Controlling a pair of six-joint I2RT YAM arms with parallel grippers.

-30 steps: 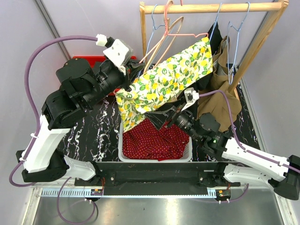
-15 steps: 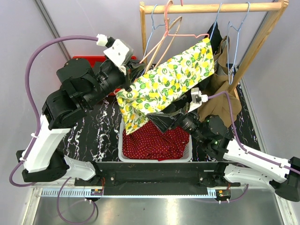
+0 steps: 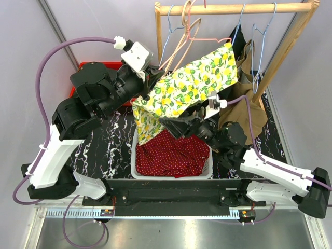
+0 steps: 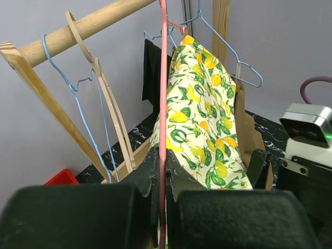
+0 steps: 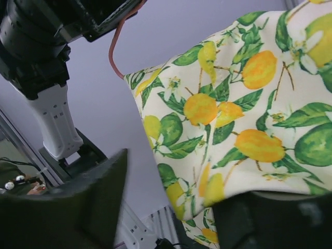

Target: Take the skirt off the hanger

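The lemon-print skirt (image 3: 192, 85) hangs slanted on a pink hanger (image 3: 207, 38) on the wooden rack (image 3: 233, 8). My left gripper (image 3: 155, 82) is shut on the pink hanger's wire (image 4: 164, 78), which runs straight between its fingers (image 4: 148, 171); the skirt (image 4: 205, 119) falls just right of them. My right gripper (image 3: 179, 123) sits under the skirt's lower edge, jaws wide apart. In the right wrist view the skirt (image 5: 233, 104) drapes over the right finger (image 5: 270, 218); the left finger (image 5: 78, 202) is apart from the cloth.
A white basket (image 3: 135, 155) below holds a red dotted garment (image 3: 174, 153). A wooden hanger (image 4: 106, 98) and blue wire hangers (image 4: 78, 104) hang left of the pink one. A brown garment (image 3: 244, 88) hangs at right. A red bin (image 3: 85, 66) stands behind the left arm.
My right gripper has risen up and left under the skirt's lower edge. My left arm has shifted slightly right with the hanger, and the skirt's left end has bunched up.
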